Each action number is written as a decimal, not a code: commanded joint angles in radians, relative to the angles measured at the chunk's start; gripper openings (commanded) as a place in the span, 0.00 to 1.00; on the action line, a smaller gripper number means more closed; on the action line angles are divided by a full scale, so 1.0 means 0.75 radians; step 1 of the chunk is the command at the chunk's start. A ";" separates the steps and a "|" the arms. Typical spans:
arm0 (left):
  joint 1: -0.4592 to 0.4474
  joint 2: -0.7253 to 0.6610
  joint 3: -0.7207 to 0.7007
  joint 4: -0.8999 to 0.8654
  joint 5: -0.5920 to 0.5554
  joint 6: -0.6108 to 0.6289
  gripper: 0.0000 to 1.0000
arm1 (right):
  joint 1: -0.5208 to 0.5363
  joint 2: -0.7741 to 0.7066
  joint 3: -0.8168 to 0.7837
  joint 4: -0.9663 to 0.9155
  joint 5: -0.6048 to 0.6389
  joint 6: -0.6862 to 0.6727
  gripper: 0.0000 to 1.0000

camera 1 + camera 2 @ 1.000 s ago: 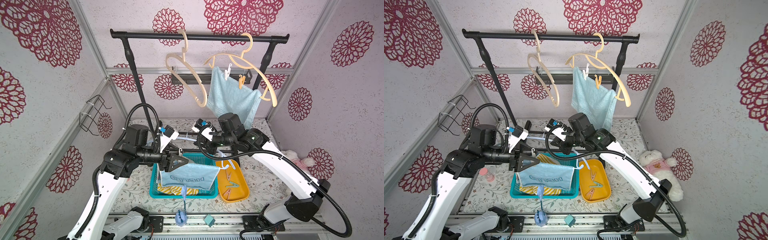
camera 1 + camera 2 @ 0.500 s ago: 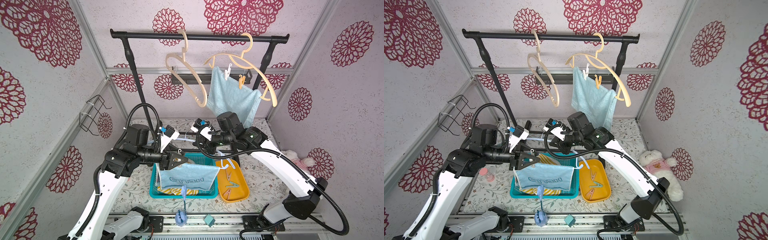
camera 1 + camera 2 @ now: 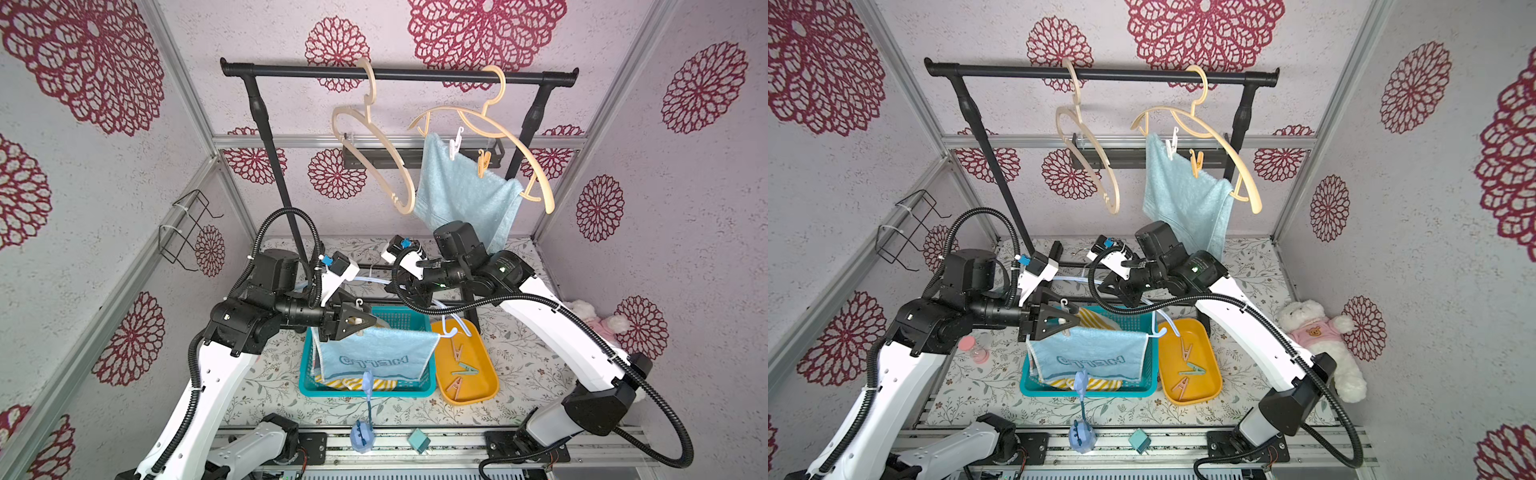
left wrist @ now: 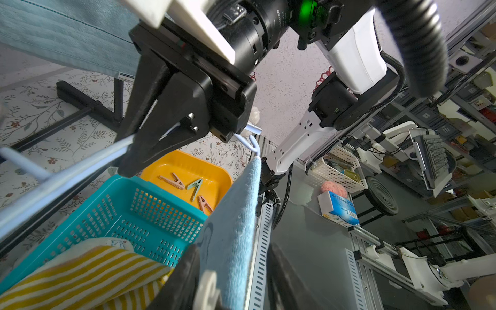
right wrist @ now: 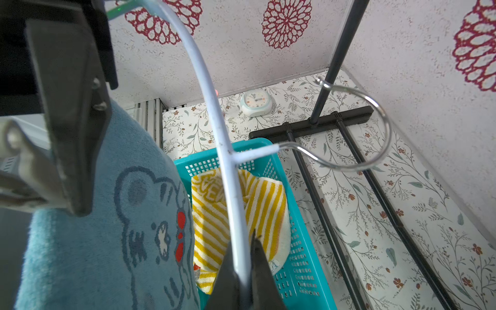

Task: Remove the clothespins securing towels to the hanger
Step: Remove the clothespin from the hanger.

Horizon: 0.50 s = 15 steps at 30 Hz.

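A: Top views first: where's the L pincer [image 3: 368,323]?
B: Over the teal basket [image 3: 307,374], jaws drawn narrow onto a pale clothespin [image 3: 355,320] at one end of the HELLO towel [image 3: 374,359]. Towel's draped on a pale-blue hanger [image 3: 445,326] & hangs over the basket, w/ the striped towel [image 3: 345,384] lying inside.
A: R pincer [image 3: 1125,296]?
B: Clamped on that hanger's upper tube, apart from the L one. Just beside the basket there's an orange tray [image 3: 486,365] w/ three loose clothespins [image 3: 467,368].
A: Up on the rail [image 3: 436,75]?
B: A bare beige hanger [image 3: 369,83], plus a second beige hanger [image 3: 503,85] carrying the plain blue towel [image 3: 461,195], pinned by a white clothespin [image 3: 456,143] & an orange clothespin [image 3: 482,162].
A: L wrist view?
B: Pale clothespin [image 4: 208,288] sits just beside one finger [image 4: 185,273], HELLO towel's edge running btwn both fingers. Further off, the R pincer is shut on the hanger tube; tray pins show past the basket.
A: R wrist view?
B: R pincer [image 5: 243,249] closed tight round the hanger tube, wire hook [image 5: 375,128] free in the air. L pincer's finger [image 5: 72,128] touches the pale clothespin [image 5: 24,166] on the bear-face side of the HELLO towel. Striped towel's crumpled in the basket, small clock [image 5: 255,102] on the worktop [image 5: 389,228] by the back wall
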 commanded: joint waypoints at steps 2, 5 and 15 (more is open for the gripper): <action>-0.004 -0.008 -0.022 -0.004 0.027 0.035 0.40 | -0.015 -0.016 0.067 0.057 -0.067 0.051 0.00; -0.004 -0.004 -0.022 -0.004 0.029 0.037 0.38 | -0.017 -0.016 0.069 0.056 -0.073 0.052 0.00; -0.003 0.005 -0.017 0.003 0.044 0.033 0.29 | -0.021 -0.015 0.071 0.055 -0.070 0.053 0.00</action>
